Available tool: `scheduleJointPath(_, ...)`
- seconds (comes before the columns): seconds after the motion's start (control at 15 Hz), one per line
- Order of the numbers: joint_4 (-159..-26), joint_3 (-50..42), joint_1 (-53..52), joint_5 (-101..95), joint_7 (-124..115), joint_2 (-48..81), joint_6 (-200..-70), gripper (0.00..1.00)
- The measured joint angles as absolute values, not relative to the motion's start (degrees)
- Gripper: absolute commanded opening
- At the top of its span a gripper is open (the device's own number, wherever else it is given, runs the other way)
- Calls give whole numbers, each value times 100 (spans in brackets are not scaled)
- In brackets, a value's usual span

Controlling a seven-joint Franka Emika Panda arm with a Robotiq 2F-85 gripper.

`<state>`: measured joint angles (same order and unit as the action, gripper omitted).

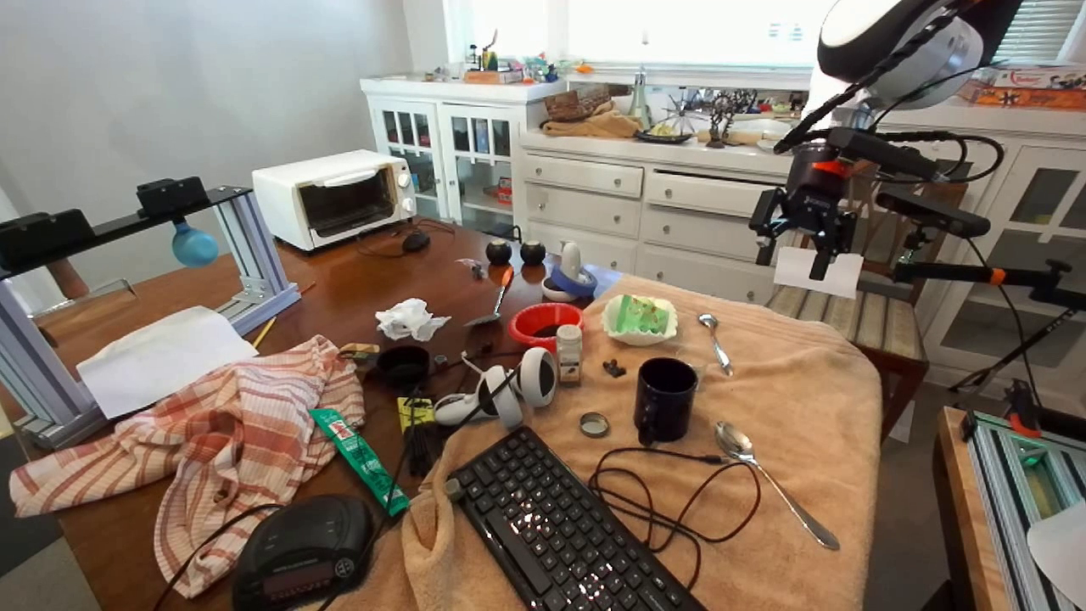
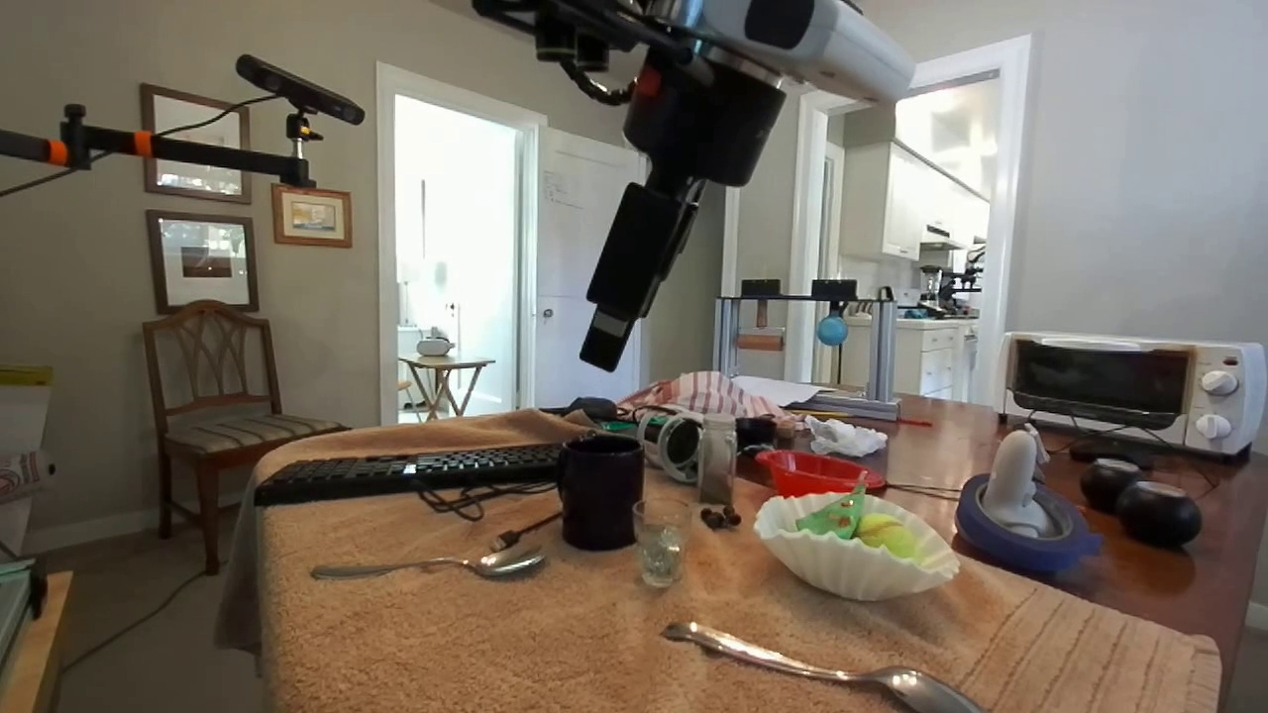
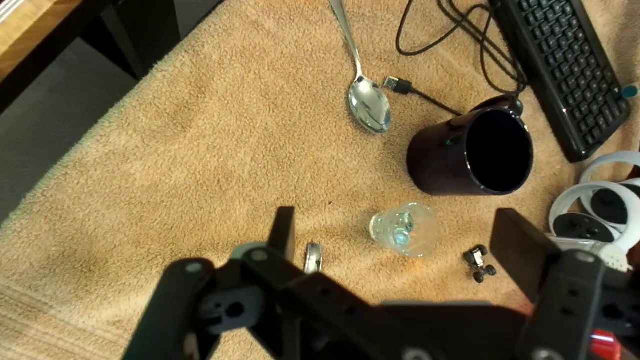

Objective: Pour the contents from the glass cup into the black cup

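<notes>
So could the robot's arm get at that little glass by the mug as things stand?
Probably yes: the end effector hangs open above the towel, with nothing visible between it and the glass. The black mug close beside the glass might crowd one side, though.

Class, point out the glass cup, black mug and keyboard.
Glass cup (image 2: pixel 662 543): in an exterior view, its clear side.
Black mug (image 1: pixel 666 403): in an exterior view, its outer wall.
Keyboard (image 3: pixel 566 75): in the wrist view, its keys.

Daylight glares through a window (image 1: pixel 679 32) above white cabinets (image 1: pixel 646 204) with drawers (image 1: pixel 585 172) and glass doors (image 1: pixel 478 165), behind a brown wooden table (image 1: pixel 365 284). Three framed pictures (image 2: pixel 312 216) hang on a gray wall (image 2: pixel 307 322) beside a bright doorway (image 2: pixel 456 248); near them stands a striped-seat wooden chair (image 2: pixel 233 433).
</notes>
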<state>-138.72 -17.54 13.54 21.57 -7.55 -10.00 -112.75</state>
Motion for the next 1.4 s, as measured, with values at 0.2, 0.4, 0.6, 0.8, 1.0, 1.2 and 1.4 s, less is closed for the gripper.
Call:
scheduleJointPath(0.2, -13855, -1732, 1409, 2169, -1488, -892, -11219, 100)
scheduleJointPath(0.4, -13840, -1783, 1562, 2247, -2019, -633, -11219, 100)
scheduleJointPath(0.6, -13790, -1886, 1721, 2503, -2257, -248, -11219, 100)
scheduleJointPath(0.8, -13746, -1911, 1792, 2597, -2283, -11, -11221, 100)
scheduleJointPath(1.0, -13741, -1894, 1790, 2596, -2283, -58, -11221, 100)
scheduleJointPath(1.2, -13695, -1897, 1794, 2705, -2453, 8, -11250, 100)
scheduleJointPath(1.4, -13445, -1900, 1798, 3256, -2650, 405, -11244, 100)
